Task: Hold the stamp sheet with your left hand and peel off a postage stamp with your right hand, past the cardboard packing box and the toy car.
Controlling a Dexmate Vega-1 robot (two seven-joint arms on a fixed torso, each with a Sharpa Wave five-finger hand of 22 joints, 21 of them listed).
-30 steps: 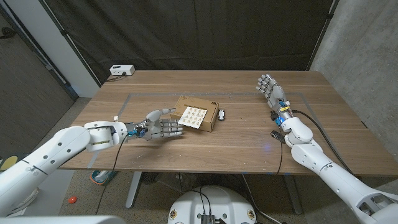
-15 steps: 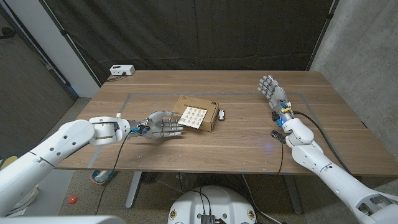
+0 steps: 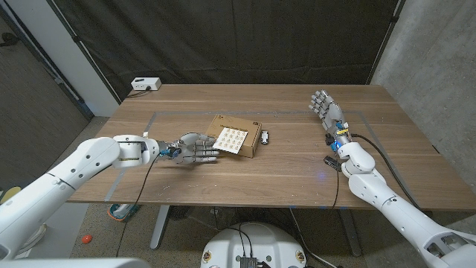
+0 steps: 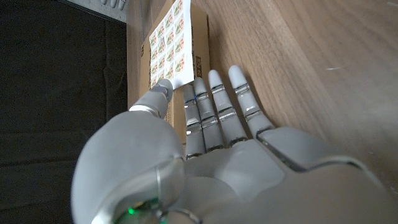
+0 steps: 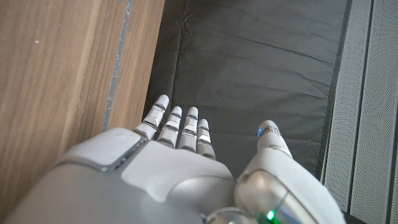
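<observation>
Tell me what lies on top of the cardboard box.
A stamp sheet lies on the cardboard box, the left hand reaching its near edge. The box top under the sheet is covered.

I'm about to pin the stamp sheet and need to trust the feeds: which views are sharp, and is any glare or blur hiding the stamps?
Head view: evenly lit, sharp; the stamp sheet on the cardboard box reads clearly, no glare. Left wrist view: the left robot hand looms large and soft, the stamps beyond are recognisable. Right wrist view: the right robot hand is near and slightly blurred against dark curtain.
</observation>
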